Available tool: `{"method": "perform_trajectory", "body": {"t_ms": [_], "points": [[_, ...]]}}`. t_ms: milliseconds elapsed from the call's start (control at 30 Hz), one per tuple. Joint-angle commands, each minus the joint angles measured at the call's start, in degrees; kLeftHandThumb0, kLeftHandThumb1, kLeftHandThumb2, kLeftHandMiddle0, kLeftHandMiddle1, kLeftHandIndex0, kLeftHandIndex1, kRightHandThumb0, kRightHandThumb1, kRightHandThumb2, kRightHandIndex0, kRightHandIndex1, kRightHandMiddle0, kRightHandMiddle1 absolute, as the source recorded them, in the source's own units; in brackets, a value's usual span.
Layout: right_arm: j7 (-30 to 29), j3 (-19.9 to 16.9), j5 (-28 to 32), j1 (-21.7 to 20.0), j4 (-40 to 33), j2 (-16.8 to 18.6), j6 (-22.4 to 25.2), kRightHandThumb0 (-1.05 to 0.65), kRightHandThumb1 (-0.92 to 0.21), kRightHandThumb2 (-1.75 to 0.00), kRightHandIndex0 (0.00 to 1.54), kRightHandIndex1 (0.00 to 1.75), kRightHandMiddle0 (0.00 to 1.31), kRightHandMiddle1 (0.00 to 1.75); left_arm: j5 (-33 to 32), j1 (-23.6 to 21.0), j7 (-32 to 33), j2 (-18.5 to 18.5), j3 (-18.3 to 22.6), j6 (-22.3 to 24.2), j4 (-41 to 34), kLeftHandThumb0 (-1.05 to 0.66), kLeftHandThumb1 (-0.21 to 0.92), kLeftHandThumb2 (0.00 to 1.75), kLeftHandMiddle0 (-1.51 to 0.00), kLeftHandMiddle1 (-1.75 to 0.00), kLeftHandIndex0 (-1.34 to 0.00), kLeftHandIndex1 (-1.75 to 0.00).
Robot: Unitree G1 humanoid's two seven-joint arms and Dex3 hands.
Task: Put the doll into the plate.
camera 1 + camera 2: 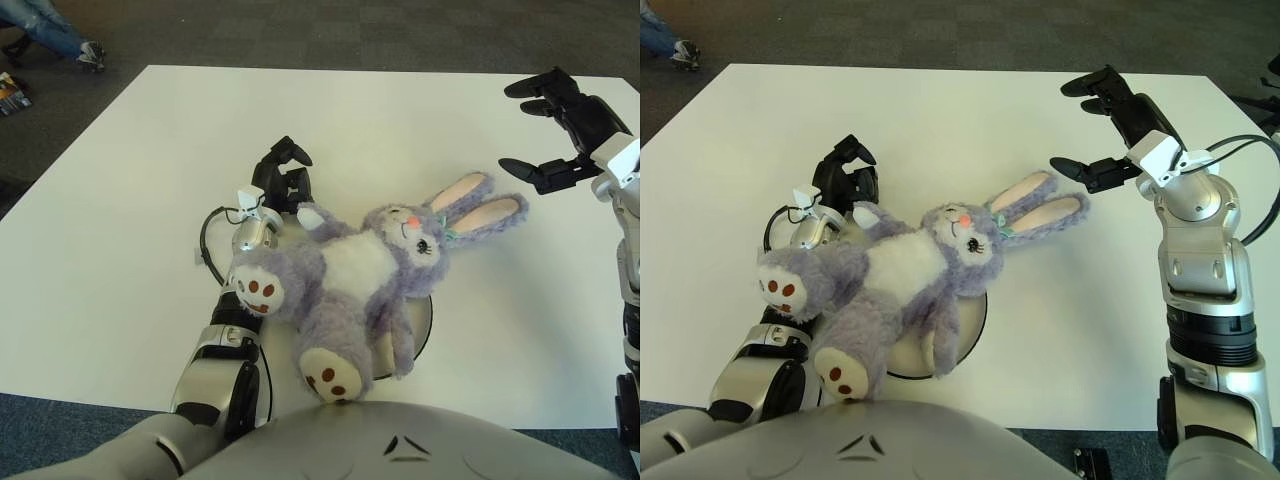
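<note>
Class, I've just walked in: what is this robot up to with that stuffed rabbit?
The doll, a purple plush rabbit, lies across the plate, its ears and one foot hanging past the rim. The right hand is open above the table beyond the ears, holding nothing. The left hand shows by the doll's raised paw, fingers curled, not gripping it.

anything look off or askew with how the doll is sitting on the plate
Yes. The doll sprawls diagonally over the plate, much larger than it: ears reach onto the table, one foot drapes over the left arm. The left hand shows by its paw; the right hand, open, is clear of it.
</note>
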Motion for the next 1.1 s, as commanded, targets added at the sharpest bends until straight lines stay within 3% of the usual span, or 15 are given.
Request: {"method": "perform_trajectory", "body": {"t_ms": [0,200,300,533,600,633,733,1067], "points": [[-3.53,-0.27,-1.46,-0.93,1.39,1.96,1.23,-0.60,-0.41,-0.98,0.09,0.90,0.00,1.15,-0.07,2.44,-0.11,0.07,0.21,0.95,1.02,-0.49,0.28,1.36,-1.27,-1.75,-0.64,-1.75],[-7.56,-1.23,0.47,-1.99,5.22,5.97,1.31,-0.57,-0.41,-1.01,0.15,1.07,0.00,1.30,-0.19,2.52,0.06,-0.02,0.25,1.97,0.41,-0.49,0.28,1.36,-1.27,-1.75,-0.64,-1.75],[-10.87,-3.75,3.00,-2.83,6.98,9.54,1.57,-0.51,-0.39,-1.07,0.18,1.22,0.00,1.39,-0.41,2.58,0.01,-0.09,0.34,2.54,-0.01,-0.49,0.28,1.36,-1.27,-1.75,-0.64,-1.75],[-16.54,-8.80,7.01,-3.34,13.95,13.62,-3.34,-0.35,-0.36,-1.20,0.25,1.45,0.05,1.54,-0.43,2.51,-0.12,0.18,0.63,2.95,-0.42,-0.49,0.28,1.36,-1.28,-1.75,-0.64,-1.75],[-17.38,-10.03,8.09,-3.27,16.01,13.92,-4.94,-0.01,-0.55,-0.95,0.30,1.56,0.06,1.58,-0.39,2.48,-0.13,0.19,0.70,2.91,-0.41,-0.50,0.27,1.37,-1.29,-1.75,-0.65,-1.75],[-17.78,-10.53,8.53,-3.28,16.90,14.00,-5.56,0.07,-0.60,-0.89,0.31,1.58,0.07,1.58,-0.36,2.45,-0.12,0.19,0.73,2.85,-0.37,-0.50,0.27,1.37,-1.29,-1.75,-0.65,-1.75],[-19.50,-11.59,9.52,-3.54,18.46,14.78,-6.33,0.02,-0.68,-0.81,0.35,1.61,0.14,1.67,-0.32,2.26,-0.18,0.24,0.86,2.56,-0.07,-0.50,0.27,1.38,-1.29,-1.75,-0.65,-1.75],[-22.55,-12.14,11.40,-3.35,21.88,16.75,-7.90,0.00,-0.57,-0.99,0.40,1.64,0.29,1.74,-0.63,2.19,-0.52,0.23,1.10,2.79,-0.09,-0.50,0.26,1.39,-1.30,-1.75,-0.66,-1.75]]}}
